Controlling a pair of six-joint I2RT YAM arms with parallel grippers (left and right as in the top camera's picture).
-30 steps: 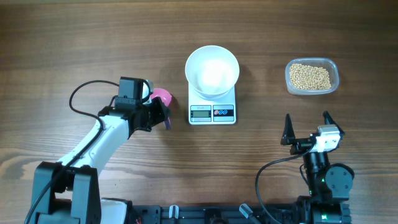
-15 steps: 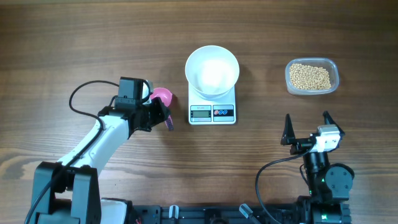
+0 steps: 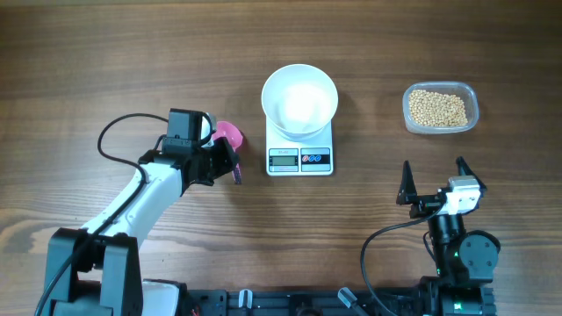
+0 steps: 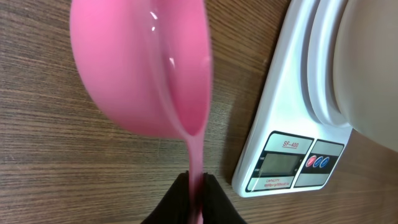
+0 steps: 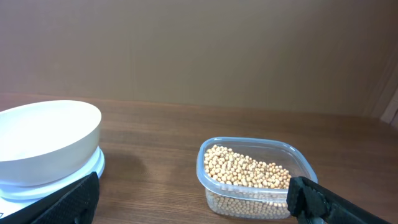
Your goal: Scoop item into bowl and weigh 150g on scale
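Note:
A pink plastic scoop (image 3: 230, 135) lies just left of the white scale (image 3: 300, 160). My left gripper (image 3: 234, 167) is shut on its thin handle. In the left wrist view the scoop's bowl (image 4: 149, 68) fills the upper left, and the handle runs down between my black fingertips (image 4: 197, 194). The scale (image 4: 292, 162) is to the right there. The white bowl (image 3: 299, 99) stands empty on the scale. The beige beans (image 3: 438, 107) fill a clear tub (image 5: 249, 171) at the far right. My right gripper (image 3: 433, 180) hangs open near the table's front, well short of the tub.
The clear tub's rim (image 3: 475, 107) sits near the table's right side. The left arm's black cable (image 3: 118, 132) loops over the wood left of the scoop. The bowl (image 5: 43, 140) shows at the left of the right wrist view.
The pink scoop's bowl has shifted very slightly by the left gripper. The right arm has not moved.

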